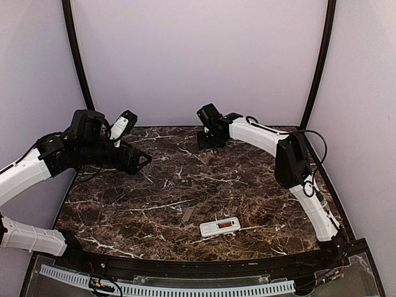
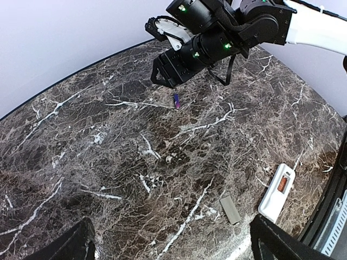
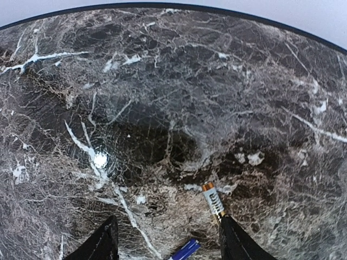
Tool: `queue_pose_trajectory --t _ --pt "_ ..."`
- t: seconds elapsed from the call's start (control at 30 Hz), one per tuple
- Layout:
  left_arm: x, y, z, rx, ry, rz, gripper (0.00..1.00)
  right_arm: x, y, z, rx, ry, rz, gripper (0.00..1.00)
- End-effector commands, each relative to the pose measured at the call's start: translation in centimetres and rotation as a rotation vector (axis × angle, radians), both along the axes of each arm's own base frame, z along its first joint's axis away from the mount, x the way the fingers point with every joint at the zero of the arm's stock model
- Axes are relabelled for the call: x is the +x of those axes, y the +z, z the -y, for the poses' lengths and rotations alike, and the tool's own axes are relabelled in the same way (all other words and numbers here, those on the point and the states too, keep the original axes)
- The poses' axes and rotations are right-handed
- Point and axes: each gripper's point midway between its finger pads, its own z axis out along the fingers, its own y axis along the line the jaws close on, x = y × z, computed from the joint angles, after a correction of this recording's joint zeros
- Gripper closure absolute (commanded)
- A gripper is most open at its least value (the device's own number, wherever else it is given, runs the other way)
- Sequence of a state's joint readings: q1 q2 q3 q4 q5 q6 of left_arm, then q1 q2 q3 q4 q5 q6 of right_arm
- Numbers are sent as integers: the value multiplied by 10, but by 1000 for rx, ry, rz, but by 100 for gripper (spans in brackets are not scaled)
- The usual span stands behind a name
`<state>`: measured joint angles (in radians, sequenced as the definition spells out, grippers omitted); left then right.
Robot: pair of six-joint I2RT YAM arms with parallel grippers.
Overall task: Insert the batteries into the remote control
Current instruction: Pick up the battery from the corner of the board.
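Batteries [image 2: 177, 101] are not loaded yet, as I judge it. My left gripper [image 1: 141, 162] hangs spread wide and empty at far left. Near centre lie the grey cover [image 1: 187, 214], then the remote control [image 1: 219, 227], back up, nothing visibly seated in its slot [image 2: 282, 184]. At far centre my right gripper [image 3: 168, 219] hovers, jaws apart, over one purple battery [image 3: 184, 250] on the table [image 1: 124, 210]; pickup and seating remain.

Remote control [image 1: 219, 227]: white, flat, back up, dark slot exposed, near table [image 1: 124, 204] front edge. Bluish-purple battery [image 3: 184, 250] and orange-capped battery [image 3: 213, 200] lie close together, far back.
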<state>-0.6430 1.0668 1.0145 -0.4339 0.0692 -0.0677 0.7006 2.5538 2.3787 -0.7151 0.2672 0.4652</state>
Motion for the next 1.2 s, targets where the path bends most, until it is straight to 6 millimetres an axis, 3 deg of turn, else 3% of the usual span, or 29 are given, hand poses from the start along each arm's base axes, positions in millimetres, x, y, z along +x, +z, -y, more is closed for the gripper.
queue_pose_trajectory --t 0.0,0.17,0.43,0.6,0.7,0.93,1.03,1.17 --pt "-1 -2 -2 3 -10 20 1 23 4 9 36 153 4 36" --pt "4 -9 1 24 -14 0 1 19 -33 11 -4 306 -87 36" --pt "9 -17 6 51 -25 -16 1 15 -57 9 -35 373 -110 46" --pt "11 -18 6 61 -27 -17 1 13 -66 18 -74 344 -129 69" --pt "13 -17 6 69 -22 -18 1 7 -74 31 -126 318 -150 72" --pt "13 -17 7 67 -25 -15 1 -4 -74 44 -196 334 -164 87" --pt "14 -17 6 73 -24 -16 1 -5 -71 43 -191 341 -163 98" --pt "13 -17 5 78 -19 -14 1 -4 -67 40 -188 361 -152 100"
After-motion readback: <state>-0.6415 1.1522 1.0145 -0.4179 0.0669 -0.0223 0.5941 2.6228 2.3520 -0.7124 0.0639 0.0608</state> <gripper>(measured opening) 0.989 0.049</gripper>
